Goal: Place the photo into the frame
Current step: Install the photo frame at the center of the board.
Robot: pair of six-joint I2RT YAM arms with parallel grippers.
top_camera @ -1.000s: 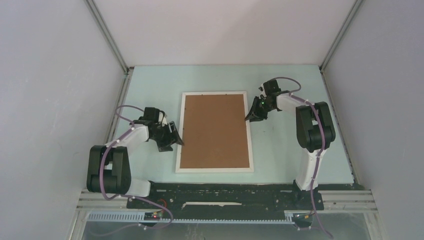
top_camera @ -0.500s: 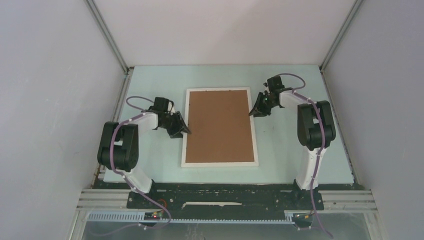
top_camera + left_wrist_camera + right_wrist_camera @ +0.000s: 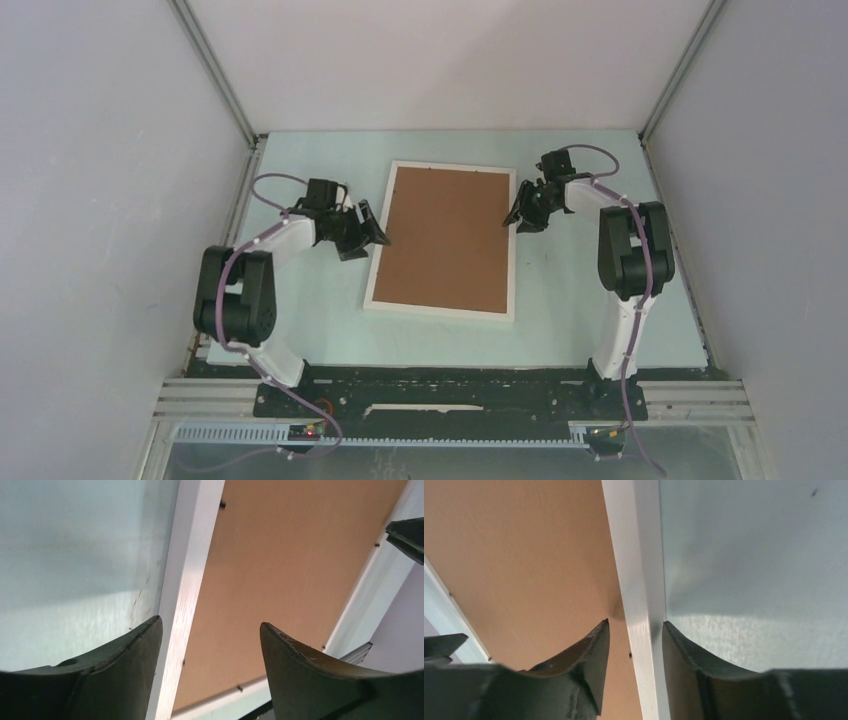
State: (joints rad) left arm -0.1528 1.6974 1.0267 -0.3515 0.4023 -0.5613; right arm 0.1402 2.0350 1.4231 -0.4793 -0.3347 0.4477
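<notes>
- Brown backing board – lies flat near the middle of the table, slightly askew, with small black tabs along its edges.
- Pale green table – bare around the board.
- White walls on three sides, metal corner posts.
- Black base plate along the near edge.

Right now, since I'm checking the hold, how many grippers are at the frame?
2: the left gripper straddles the frame at its left rail, the right gripper at its right rail.

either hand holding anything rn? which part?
Nothing held. Left hand and right hand each straddle a long side rail of the frame, jaws open, not clamped.
</notes>
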